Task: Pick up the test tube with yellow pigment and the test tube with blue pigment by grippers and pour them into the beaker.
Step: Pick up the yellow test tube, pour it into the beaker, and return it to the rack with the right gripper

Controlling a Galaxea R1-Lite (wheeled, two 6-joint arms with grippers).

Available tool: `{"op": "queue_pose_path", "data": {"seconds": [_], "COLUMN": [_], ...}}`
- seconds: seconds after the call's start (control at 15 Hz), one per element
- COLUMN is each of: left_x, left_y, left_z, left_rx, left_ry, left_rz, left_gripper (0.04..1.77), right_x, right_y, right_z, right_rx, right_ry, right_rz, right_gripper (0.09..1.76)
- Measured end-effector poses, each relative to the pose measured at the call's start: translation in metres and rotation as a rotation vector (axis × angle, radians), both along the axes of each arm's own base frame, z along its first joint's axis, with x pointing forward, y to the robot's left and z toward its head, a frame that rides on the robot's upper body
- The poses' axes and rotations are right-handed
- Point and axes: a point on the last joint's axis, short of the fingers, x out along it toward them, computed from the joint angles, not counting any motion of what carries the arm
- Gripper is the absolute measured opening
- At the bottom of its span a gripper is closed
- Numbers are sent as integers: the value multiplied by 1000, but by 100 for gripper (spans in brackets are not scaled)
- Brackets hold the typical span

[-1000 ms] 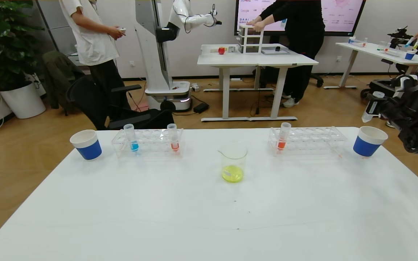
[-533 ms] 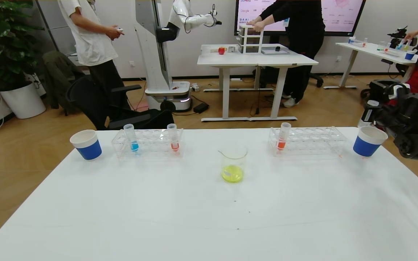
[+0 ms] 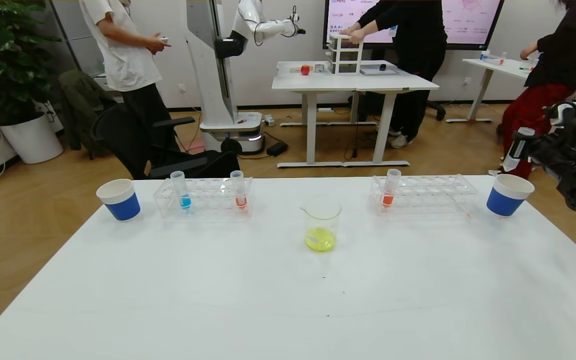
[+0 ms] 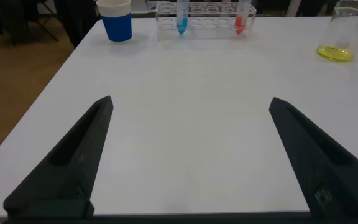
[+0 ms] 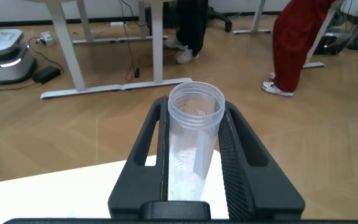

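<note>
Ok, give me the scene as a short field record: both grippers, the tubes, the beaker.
right gripper: shut on an emptied test tube, held up past the table's right edge, beside the right paper cup
left gripper: open, holding nothing, back at the table's near edge
beaker: centre of the table, yellow liquid in the bottom
blue test tube: upright in the left rack, not yet picked
orange-red tubes: one in each rack
</note>
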Motion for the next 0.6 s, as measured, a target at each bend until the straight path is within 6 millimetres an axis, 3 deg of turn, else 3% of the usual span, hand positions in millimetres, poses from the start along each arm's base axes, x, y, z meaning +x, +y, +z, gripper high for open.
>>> {"op": "queue_pose_path", "data": {"seconds": [0.27, 0.6], "left_x": [0, 0], "left_y": [0, 0], "left_z": [0, 0], "left_rx": [0, 0], "left_ry": [0, 0], "left_rz": [0, 0], "left_gripper": [175, 175], "right_x": [-26, -41], "right_y": [10, 13], "right_z": [19, 15], "right_rx": [1, 2], "right_ry": [17, 18], "right_rz": [1, -4], "right_gripper": [50, 50]}}
